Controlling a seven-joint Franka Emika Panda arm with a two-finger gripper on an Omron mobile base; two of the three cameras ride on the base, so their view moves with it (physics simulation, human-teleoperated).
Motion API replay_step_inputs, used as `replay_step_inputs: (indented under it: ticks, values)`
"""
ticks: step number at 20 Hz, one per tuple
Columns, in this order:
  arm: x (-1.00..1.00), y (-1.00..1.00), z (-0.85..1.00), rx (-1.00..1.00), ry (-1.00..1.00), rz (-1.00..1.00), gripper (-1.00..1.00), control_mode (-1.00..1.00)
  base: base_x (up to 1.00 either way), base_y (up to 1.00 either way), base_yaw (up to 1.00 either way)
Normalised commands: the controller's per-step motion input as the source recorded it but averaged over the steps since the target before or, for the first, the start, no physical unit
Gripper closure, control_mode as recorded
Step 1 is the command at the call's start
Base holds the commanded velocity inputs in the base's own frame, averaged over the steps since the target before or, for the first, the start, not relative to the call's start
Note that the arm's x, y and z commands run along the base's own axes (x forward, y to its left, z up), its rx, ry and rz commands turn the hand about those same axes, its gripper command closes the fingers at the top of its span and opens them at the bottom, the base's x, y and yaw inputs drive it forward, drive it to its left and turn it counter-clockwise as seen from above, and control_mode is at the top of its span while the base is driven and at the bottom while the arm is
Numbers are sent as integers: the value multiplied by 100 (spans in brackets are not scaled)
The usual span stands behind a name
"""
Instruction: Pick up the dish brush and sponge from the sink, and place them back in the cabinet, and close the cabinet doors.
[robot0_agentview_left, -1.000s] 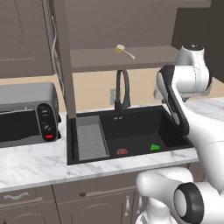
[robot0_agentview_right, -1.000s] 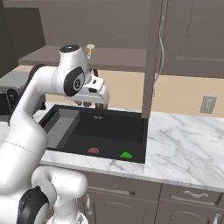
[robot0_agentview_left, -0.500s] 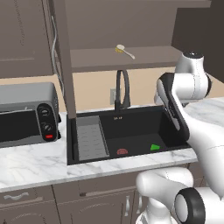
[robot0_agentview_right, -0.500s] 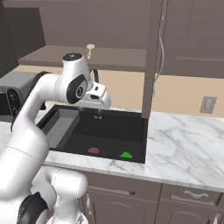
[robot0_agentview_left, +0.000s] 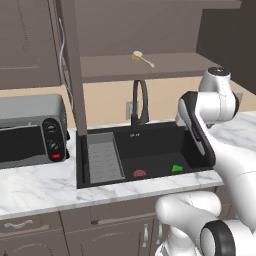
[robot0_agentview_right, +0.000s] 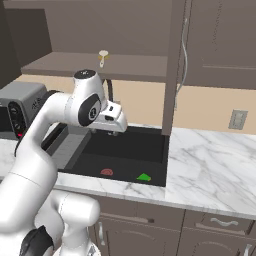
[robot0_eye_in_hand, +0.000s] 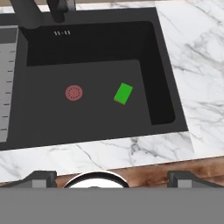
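My arm (robot0_agentview_left: 220, 150) is glossy white, built of rounded, bulging segments with dark grey joint rings and a black band along one link. My hand (robot0_agentview_right: 112, 118) is a boxy white block.

sponge (robot0_eye_in_hand: 123, 93) in sink (robot0_eye_in_hand: 164, 74), right of drain (robot0_eye_in_hand: 74, 92) | dish brush (robot0_agentview_left: 141, 58) on cabinet (robot0_agentview_left: 170, 64) shelf, above faucet (robot0_agentview_left: 140, 102) | toaster oven (robot0_agentview_left: 30, 130) left of sink
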Motion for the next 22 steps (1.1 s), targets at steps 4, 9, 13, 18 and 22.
replay_step_inputs:
  ticks: [4, 9, 13, 18, 22]
  values:
    - [0, -1, -28, 0, 0, 0, -100, -100, 0, 0, 0]
    - [1, 0, -14, 0, 0, 0, -100, -100, 0, 0, 0]
    - [13, 0, 0, 0, 0, 0, -100, -100, 0, 0, 0]
    - [13, -7, 0, 2, 2, 0, -100, -100, 0, 0, 0]
    - [9, -4, 0, 2, 4, 0, -100, -100, 0, 0, 0]
